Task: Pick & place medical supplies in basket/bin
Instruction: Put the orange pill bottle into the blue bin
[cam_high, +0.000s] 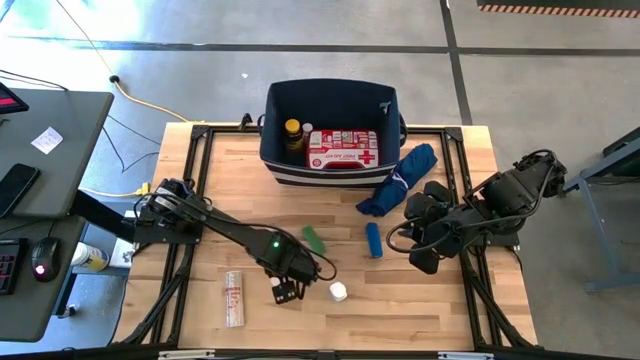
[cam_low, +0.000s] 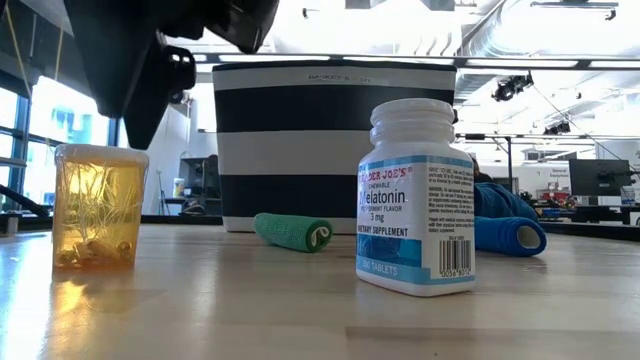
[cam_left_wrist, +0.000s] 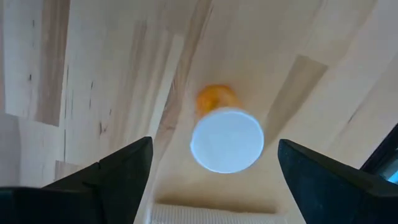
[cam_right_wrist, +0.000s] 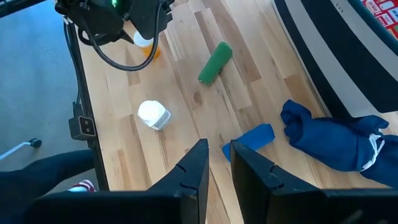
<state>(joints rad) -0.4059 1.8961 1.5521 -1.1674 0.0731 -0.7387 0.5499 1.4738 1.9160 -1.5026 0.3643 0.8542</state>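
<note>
Hovering over the amber vial, which stands upright on the pale wood table, the left gripper holds its fingers spread wide. It should descend centred, then close gently on the smooth round plastic. The right gripper waits nearly closed beside the navy bin.

A royal-blue fabric bundle with white trim is seen on the light wooden table, lying against the right side of the striped bin. In the right wrist view the bundle appears crumpled. Left of the table, a grey desk carries a phone, a mouse and a paper note. A yellow cable is laid across the concrete floor.
</note>
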